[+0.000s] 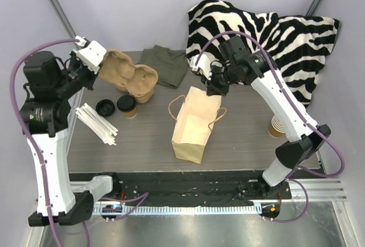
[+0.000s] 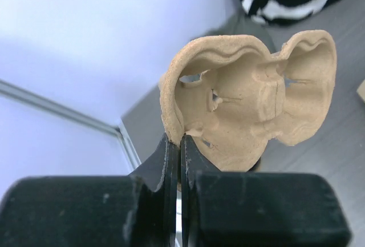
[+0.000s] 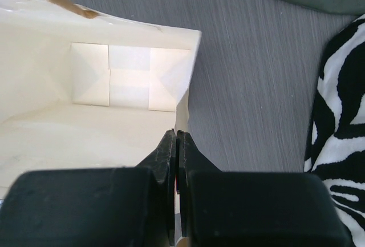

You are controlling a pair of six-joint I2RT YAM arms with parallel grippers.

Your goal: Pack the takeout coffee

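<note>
From above, the lidded takeout coffee (image 1: 128,105) stands on the table (image 1: 245,144) beside a loose lid (image 1: 105,108). Left wrist: the left gripper (image 2: 180,142) clamps the pulp carrier (image 2: 251,98) by its rim, seemingly aloft. Right wrist: the right gripper (image 3: 175,137) pinches the paper bag (image 3: 85,127) at its edge.

Grey wood-grain table (image 1: 142,144), pale lilac walls (image 1: 142,7), metal corner posts (image 1: 55,1). Zebra-print cloth (image 1: 285,36) draped back right. Brushed steel surface (image 1: 199,230) along near edge. Soft even light.

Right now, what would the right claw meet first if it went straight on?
The right claw is pinching the bag wall, so that comes first. Beyond it, probably the bag's folded bottom, though depth is unclear.
</note>
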